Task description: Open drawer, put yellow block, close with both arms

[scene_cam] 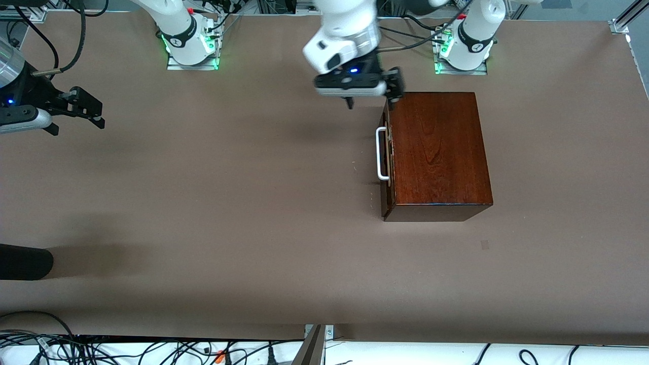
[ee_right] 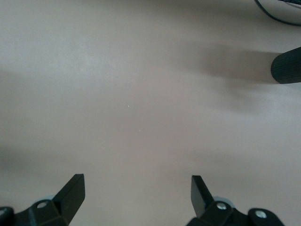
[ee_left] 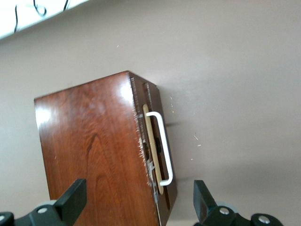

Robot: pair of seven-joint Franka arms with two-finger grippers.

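Right gripper [scene_cam: 76,114] up over bare table [scene_cam: 228,203] at right arm's end, wrist bent down, fingers [ee_right: 70,193] spread wide, nothing between them. Black cylinder end [scene_cam: 25,262] lies on table nearer front camera, at same end.

Left gripper [scene_cam: 372,96] hangs over table just beside box's [scene_cam: 436,152] drawer-front corner nearest bases, wrist bent down, fingers [ee_left: 73,200] parted, empty.

Drawer [scene_cam: 388,157] pushed in, faces right arm's end; white handle [scene_cam: 380,154] untouched. Yellow block not visible.
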